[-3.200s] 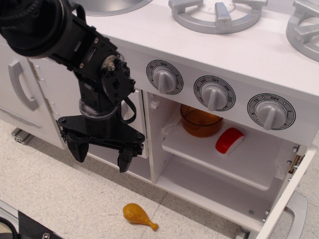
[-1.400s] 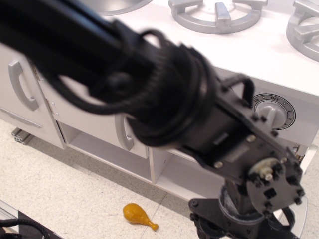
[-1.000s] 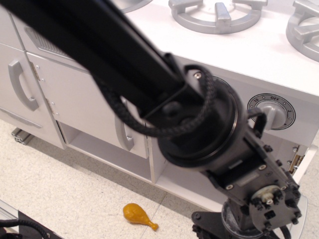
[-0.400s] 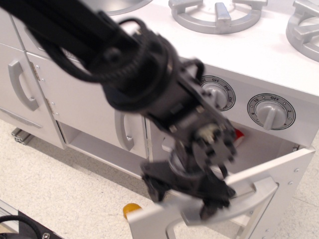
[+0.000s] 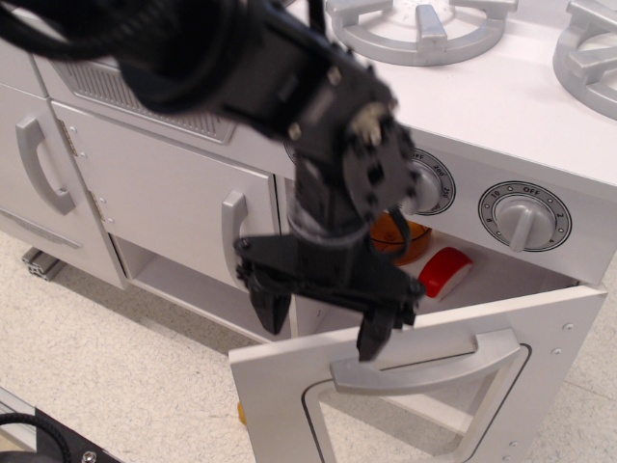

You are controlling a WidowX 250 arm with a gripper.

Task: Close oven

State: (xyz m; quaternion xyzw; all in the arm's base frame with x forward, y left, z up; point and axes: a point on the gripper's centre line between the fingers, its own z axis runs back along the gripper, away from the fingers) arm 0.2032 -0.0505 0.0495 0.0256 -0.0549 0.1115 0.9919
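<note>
White toy-kitchen oven (image 5: 540, 289): windowed white door (image 5: 434, 386) likely light, rigid; push near wide grey handle (image 5: 429, 349). Black gripper (image 5: 323, 318): jaws spread, empty.

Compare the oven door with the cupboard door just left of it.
The oven door stands partly open, its left edge swung away from the cabinet; the cupboard door sits shut and flush. The oven door has a window cut-out and a wide horizontal grey handle; the cupboard door is solid, with a vertical grey handle. Both are white panels.
</note>
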